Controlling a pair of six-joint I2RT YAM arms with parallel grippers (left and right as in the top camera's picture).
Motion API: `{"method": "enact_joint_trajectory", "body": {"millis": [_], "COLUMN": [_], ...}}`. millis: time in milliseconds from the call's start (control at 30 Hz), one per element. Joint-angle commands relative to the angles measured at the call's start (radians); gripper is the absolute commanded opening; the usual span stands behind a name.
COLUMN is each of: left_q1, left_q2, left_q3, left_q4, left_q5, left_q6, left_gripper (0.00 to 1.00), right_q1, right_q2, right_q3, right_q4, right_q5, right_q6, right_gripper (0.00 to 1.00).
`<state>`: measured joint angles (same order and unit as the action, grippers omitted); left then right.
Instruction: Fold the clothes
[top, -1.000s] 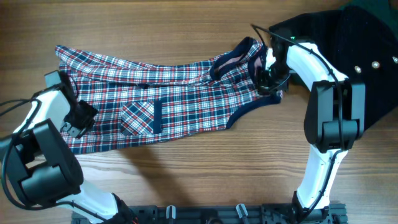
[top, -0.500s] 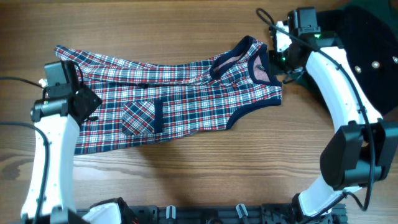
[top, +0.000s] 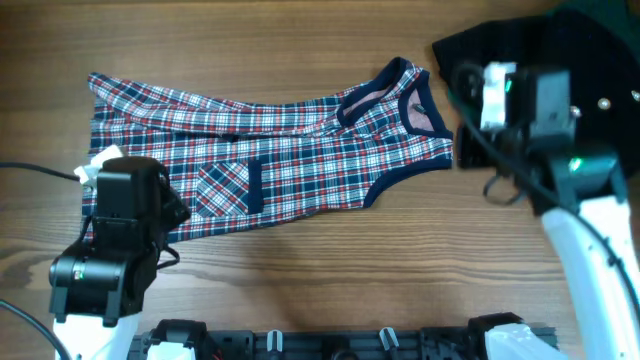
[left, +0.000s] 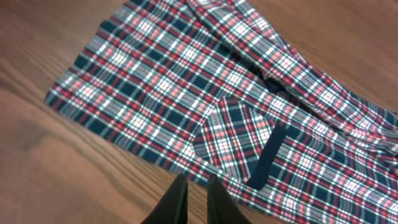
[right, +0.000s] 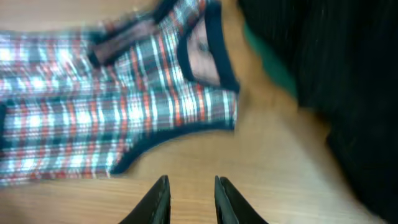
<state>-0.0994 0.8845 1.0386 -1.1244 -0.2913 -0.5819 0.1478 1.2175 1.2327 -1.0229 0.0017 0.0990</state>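
1. The plaid garment (top: 270, 165) lay spread flat on the table (top: 300, 40). Its long axis ran left to right, with the hem end toward my left arm (top: 105, 270) and the navy-trimmed neck (top: 415, 95) toward my right arm (top: 540, 110).
2. One patch pocket (left: 236, 140) with a navy top band faced up in the lower left half of the garment. I could not make out a second pocket.
3. My left gripper (left: 194, 180) hung above the lower left part of the garment, just left of the pocket. Its fingers stood apart by a narrow slit only. Nothing lay between them, and they touched no cloth.
4. My right gripper (right: 191, 182) hung above bare wood just beside the curved armhole at the neck end. Its fingers stood clearly parted, with wood grain visible in the gap. They held nothing.
5. The right wrist view was blurred, so fine detail at the neck end could not be read there.
6. A black garment (top: 590, 60) with small metal studs lay at the far right of the table, near the neck end. Whether the two touched could not be determined.
7. A strip of green fabric (right: 273, 62) showed at the black garment's edge.
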Motion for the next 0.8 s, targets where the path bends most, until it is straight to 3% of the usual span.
{"method": "enact_joint_trajectory", "body": {"millis": [0, 100, 233, 300, 433, 500, 533, 567, 667, 767], "left_q1": [-0.008, -0.007, -0.007, -0.007, 0.023, 0.061, 0.09, 0.126, 0.22, 0.272], "left_q2": [-0.006, -0.002, 0.046, 0.095, 0.262, 0.341, 0.391, 0.442, 0.533, 0.537], "left_q3": [0.002, -0.017, -0.143, -0.222, -0.334, -0.334, -0.334, -0.334, -0.334, -0.334], "left_q4": [-0.036, 0.017, 0.144, 0.222, 0.414, 0.465, 0.497, 0.537, 0.635, 0.666], "left_q5": [-0.009, -0.012, -0.103, -0.114, -0.13, -0.125, -0.108, -0.065, 0.028, 0.04], "left_q6": [-0.1, -0.119, -0.293, -0.36, -0.365, -0.359, -0.325, -0.281, -0.182, -0.13], "left_gripper": [0.13, 0.19, 0.26, 0.25, 0.27, 0.46, 0.47, 0.45, 0.24, 0.11], "right_q1": [-0.001, -0.001, -0.001, -0.001, -0.001, -0.001, -0.001, -0.001, -0.001, -0.001], "right_q2": [-0.222, -0.307, -0.143, -0.029, 0.167, 0.227, 0.258, 0.277, 0.305, 0.305], "right_q3": [-0.224, -0.38, -0.502, -0.504, -0.504, -0.504, -0.504, -0.504, -0.504, -0.504], "right_q4": [0.122, 0.269, 0.541, 0.637, 0.845, 0.9, 0.919, 0.925, 0.926, 0.934], "right_q5": [-0.006, -0.005, -0.029, -0.032, -0.078, -0.108, -0.107, -0.107, -0.115, -0.131], "right_q6": [0.111, 0.109, 0.112, 0.112, 0.1, 0.073, 0.061, 0.058, 0.058, 0.058], "right_gripper": [0.34, 0.69, 0.86, 0.89, 0.89, 0.89, 0.89, 0.89, 0.87, 0.86]}}
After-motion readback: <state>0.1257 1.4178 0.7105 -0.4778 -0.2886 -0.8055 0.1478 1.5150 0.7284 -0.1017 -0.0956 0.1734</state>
